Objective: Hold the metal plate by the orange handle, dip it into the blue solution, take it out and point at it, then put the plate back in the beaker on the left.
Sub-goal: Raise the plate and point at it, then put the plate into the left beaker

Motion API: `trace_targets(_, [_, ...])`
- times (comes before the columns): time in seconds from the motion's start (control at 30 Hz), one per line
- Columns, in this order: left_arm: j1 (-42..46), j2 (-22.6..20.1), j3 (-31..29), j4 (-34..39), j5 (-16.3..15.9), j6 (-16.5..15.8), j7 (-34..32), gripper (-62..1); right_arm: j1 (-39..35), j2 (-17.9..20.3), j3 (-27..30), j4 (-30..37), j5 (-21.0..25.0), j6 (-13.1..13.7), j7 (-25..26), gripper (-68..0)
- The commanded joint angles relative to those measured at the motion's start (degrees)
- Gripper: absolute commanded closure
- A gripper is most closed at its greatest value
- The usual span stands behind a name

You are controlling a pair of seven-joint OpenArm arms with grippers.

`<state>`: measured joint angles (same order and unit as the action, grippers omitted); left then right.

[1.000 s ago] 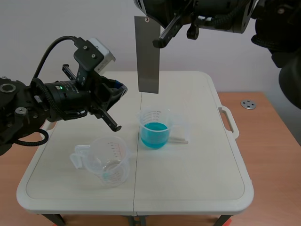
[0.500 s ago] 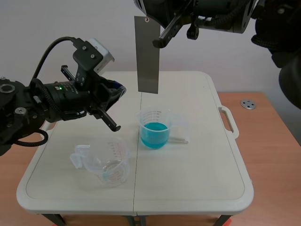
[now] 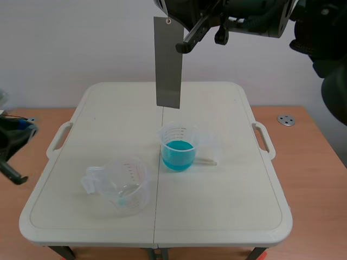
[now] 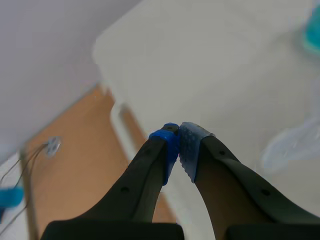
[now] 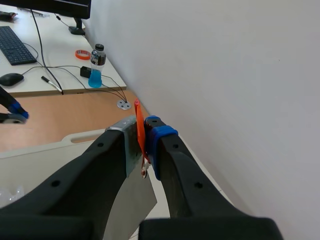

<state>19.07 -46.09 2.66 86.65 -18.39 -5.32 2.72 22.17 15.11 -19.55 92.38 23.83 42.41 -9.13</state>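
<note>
The metal plate (image 3: 168, 65) is a long, narrow strip of dull grey sheet with straight edges and a small hole near its upper end. It hangs almost upright high over the white folding table (image 3: 227, 216). Its lower edge is in the air above the clear beaker (image 3: 187, 131) that holds the blue solution (image 3: 178, 154), well clear of the rim and not touching the liquid. The right gripper (image 5: 143, 131) carries it from above. In the right wrist view the two fingers are pressed together on the thin orange handle (image 5: 139, 127), which stands edge-on between the grey pad and the blue pad. The grey sheet continues downward below them. The left gripper (image 4: 178, 136) sits low at the left side, off the table's edge and over the wooden surface (image 3: 320, 162). Its fingers are closed with the two dotted pads meeting, and there is nothing between them. On the left half of the table stands a second clear measuring beaker (image 3: 120, 187) with a handle and red graduation marks, well apart from the plate. The clear handle of the beaker of blue solution is on its right.
</note>
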Motion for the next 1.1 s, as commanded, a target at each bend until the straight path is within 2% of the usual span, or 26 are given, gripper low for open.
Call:
trace_targets(0.0, [4.57, -0.85, -2.86, -0.02, -0.74, 2.43, -0.81, -2.7, 1.31, 0.72, 0.42, 0.92, 1.16, 0.31, 1.07, -1.5])
trace_targets(0.1, [14.12, -2.45, -8.11, -0.74, -0.63, 6.49, -0.83, -2.7, 1.33, 0.74, -0.37, 1.16, 1.29, 0.31, 1.07, -1.5])
trace_targets(0.17, [19.17, -2.71, -10.51, -2.05, -0.52, 8.02, -0.83, -2.7, 1.33, 0.74, -1.2, 1.49, 1.29, 0.31, 1.07, -1.5])
trace_targets(0.4, [30.47, -1.55, -11.56, -10.43, -0.5, 8.57, -5.9, -2.7, 1.33, 0.72, -4.83, 3.26, 1.46, 0.31, 1.09, -1.5])
trace_targets(0.47, [32.33, -0.52, -11.56, -12.57, -0.48, 7.96, -7.93, -2.7, 1.33, 0.68, -6.1, 3.72, 1.57, 0.31, 1.09, -1.5])
trace_targets(0.6, [34.21, 2.05, -10.95, -15.96, -0.02, 4.66, -9.92, -2.7, 1.33, 0.42, -8.61, 4.2, 2.82, 0.31, 1.09, -1.5])
trace_targets(0.8, [34.23, 6.36, -5.29, -19.67, 2.49, 0.37, -10.69, -2.7, 1.31, -0.5, -12.33, 4.39, 3.78, 0.31, 0.85, -1.5])
trace_targets(1.07, [34.1, 14.29, 3.28, -23.17, 8.04, -0.46, -10.67, -2.7, 1.31, -3.1, -16.04, 4.39, 3.63, 0.31, 0.59, -1.5])
